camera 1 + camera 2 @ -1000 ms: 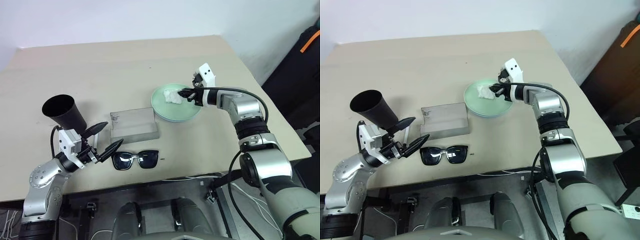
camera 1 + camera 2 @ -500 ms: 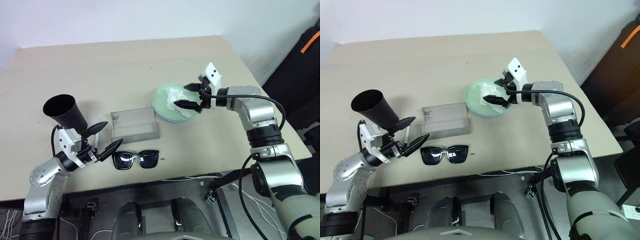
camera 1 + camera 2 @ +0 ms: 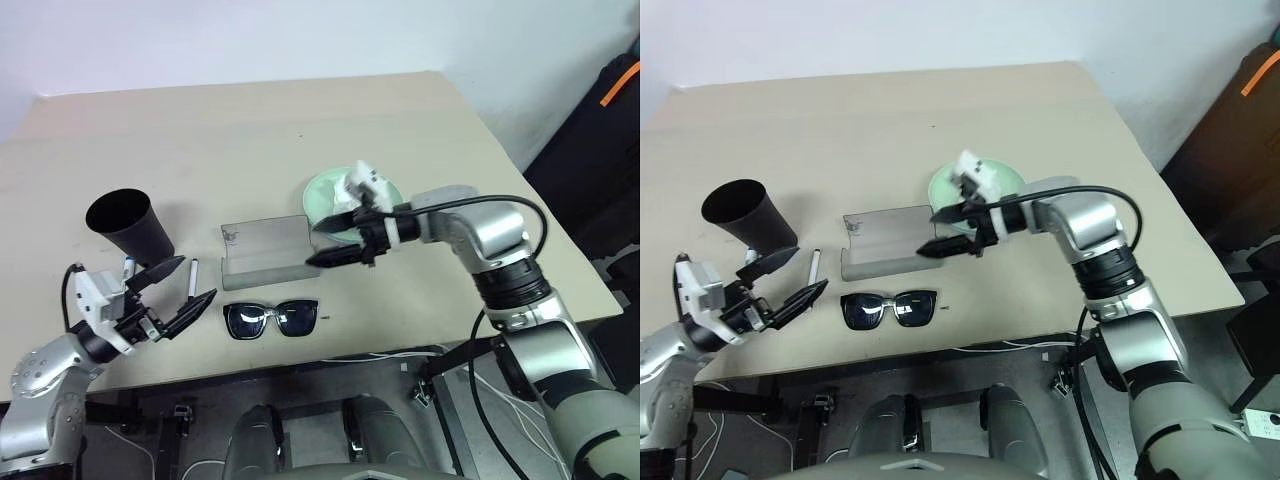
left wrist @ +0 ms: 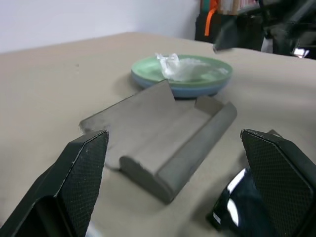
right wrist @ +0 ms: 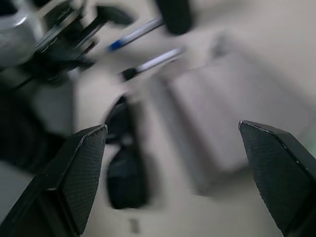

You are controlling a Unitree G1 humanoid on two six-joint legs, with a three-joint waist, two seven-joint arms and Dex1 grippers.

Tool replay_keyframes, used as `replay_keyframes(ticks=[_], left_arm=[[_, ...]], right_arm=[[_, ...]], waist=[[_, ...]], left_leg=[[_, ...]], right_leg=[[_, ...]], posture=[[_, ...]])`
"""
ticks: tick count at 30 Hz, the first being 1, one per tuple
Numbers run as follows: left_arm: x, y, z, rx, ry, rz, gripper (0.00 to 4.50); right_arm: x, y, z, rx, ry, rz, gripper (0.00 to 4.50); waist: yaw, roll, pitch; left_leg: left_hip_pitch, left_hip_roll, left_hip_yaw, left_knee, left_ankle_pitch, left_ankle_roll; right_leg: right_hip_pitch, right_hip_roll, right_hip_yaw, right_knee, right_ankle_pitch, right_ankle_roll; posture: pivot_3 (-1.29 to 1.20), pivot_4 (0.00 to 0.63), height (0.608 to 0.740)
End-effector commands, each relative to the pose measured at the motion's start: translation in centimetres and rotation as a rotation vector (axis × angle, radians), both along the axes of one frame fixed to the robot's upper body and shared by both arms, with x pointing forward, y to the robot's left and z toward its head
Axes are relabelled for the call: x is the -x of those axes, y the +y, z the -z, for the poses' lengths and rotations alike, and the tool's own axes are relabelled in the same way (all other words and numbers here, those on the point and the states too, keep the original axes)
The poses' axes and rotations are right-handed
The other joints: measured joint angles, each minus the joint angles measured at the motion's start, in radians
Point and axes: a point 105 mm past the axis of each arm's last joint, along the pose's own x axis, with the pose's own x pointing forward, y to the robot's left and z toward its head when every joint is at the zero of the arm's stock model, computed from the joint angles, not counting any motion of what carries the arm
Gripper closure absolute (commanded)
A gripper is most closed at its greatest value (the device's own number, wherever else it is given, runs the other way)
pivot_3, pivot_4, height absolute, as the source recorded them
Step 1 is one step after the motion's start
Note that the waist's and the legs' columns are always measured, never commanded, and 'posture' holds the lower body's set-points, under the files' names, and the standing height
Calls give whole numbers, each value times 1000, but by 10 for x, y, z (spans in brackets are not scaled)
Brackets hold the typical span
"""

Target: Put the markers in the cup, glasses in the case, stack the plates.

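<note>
The black cup (image 3: 125, 222) stands at the left. Two markers lie just in front of it, the blue one (image 3: 127, 267) and the black-capped one (image 3: 191, 276). My left gripper (image 3: 200, 277) is open, level, just short of them and pointing at the grey case (image 3: 262, 250). The glasses (image 3: 272, 318) lie folded in front of the case. The mint plate (image 4: 197, 66) sits on the blue plate (image 4: 197, 91). My right gripper (image 3: 311, 246) hangs open over the case's right end, holding nothing.
A crumpled white tissue (image 4: 170, 64) lies on the top plate. The table's front edge (image 3: 330, 350) runs just below the glasses. The right forearm (image 3: 470, 225) crosses in front of the plates.
The right gripper opened, left the tissue on the plate, and swung towards the table's front edge and left to the case. The left arm drew back leftwards, uncovering the markers.
</note>
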Motion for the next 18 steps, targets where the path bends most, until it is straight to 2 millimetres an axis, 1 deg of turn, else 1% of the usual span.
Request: replay_keyframes(ticks=[1, 3, 6, 9, 12, 14, 18], left_arm=[[9, 5, -12, -12, -24, 11, 0], [14, 9, -13, -2, 0, 9, 0], [20, 16, -14, -22, -10, -19, 0], [23, 18, -15, -13, -11, -33, 0], [24, 15, -14, -6, -18, -37, 0], [23, 13, -15, 4, -31, -43, 0], [24, 11, -10, 22, -27, -56, 0]], right_arm=[[10, 16, -12, 13, -37, -108, 20], [14, 24, -9, 42, -5, -153, 20], [16, 36, -14, 17, -50, -210, 20], [16, 38, -16, -4, -73, -233, 20], [18, 41, -8, -3, -45, -237, 20], [24, 41, -2, 2, -19, -266, 20], [25, 42, 0, 20, 22, -267, 20]], waist=[[2, 0, 0], [0, 0, 0], [0, 0, 0], [3, 0, 0], [0, 0, 0], [0, -1, 0], [0, 0, 0]], left_leg=[[0, 0, 0, 0, 0, 0], [0, 0, 0, 0, 0, 0], [0, 0, 0, 0, 0, 0], [-1, 0, -1, -1, 0, 0], [-1, -1, 0, -1, -1, -1], [-1, 0, 0, -1, -2, -3], [-1, -1, 0, -2, -2, -3]], right_leg=[[0, 0, 0, 0, 0, 0], [0, -1, 0, -1, 0, 0], [-1, -1, 0, -1, 0, 0], [-1, -2, -1, -1, 0, 0], [-1, -4, -1, -2, 0, -1], [-1, -5, 0, -2, 0, -1], [-1, -5, 0, -2, 0, -1]], posture=[[0, 150, 726], [0, 150, 726], [0, 150, 726], [0, 150, 726], [0, 150, 726], [0, 150, 726], [0, 150, 726]])
